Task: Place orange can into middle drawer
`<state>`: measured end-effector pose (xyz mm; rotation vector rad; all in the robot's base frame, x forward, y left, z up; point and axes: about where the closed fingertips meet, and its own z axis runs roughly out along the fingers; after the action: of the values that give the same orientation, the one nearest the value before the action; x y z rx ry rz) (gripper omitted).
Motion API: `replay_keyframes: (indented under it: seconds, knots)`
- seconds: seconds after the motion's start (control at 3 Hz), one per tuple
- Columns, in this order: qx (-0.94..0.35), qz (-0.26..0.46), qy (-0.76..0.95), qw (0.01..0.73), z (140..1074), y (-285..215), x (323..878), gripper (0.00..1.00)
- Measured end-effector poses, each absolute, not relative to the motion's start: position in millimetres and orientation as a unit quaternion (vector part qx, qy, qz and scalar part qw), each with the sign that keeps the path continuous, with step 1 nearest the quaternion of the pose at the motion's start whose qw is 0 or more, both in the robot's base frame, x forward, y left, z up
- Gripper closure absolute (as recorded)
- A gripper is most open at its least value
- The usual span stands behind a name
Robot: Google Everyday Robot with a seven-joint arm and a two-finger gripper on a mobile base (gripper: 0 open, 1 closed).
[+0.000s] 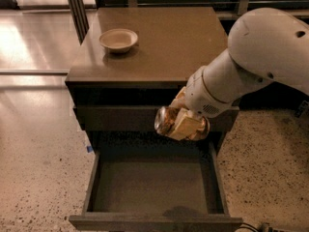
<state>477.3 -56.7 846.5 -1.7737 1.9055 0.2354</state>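
The orange can [168,122], shiny golden-orange with a silvery end facing left, lies on its side in my gripper [183,123], whose pale fingers [184,124] are shut around it. I hold it in the air in front of the closed top drawer front, above the back right part of the middle drawer [152,185]. That drawer is pulled wide open, a dark tray with a flat bare floor. The can's shadow falls near the drawer's front wall.
A pale round bowl [119,39] sits on the brown cabinet top [169,37] at the back left. My white arm [256,57] reaches in from the right. Speckled floor [38,168] lies on both sides of the cabinet.
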Motion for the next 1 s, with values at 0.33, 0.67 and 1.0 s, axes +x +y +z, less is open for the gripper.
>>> replay_keyframes:
  seconds: [0.33, 0.67, 1.0]
  knots:
    - [-0.655, 0.087, 0.704, 0.261, 846.5, -54.5, 464.4, 1.0]
    - [-0.655, 0.087, 0.704, 0.261, 846.3, -54.5, 464.4, 1.0]
    - [-0.653, 0.085, 0.708, 0.255, 836.3, -53.5, 456.7, 1.0]
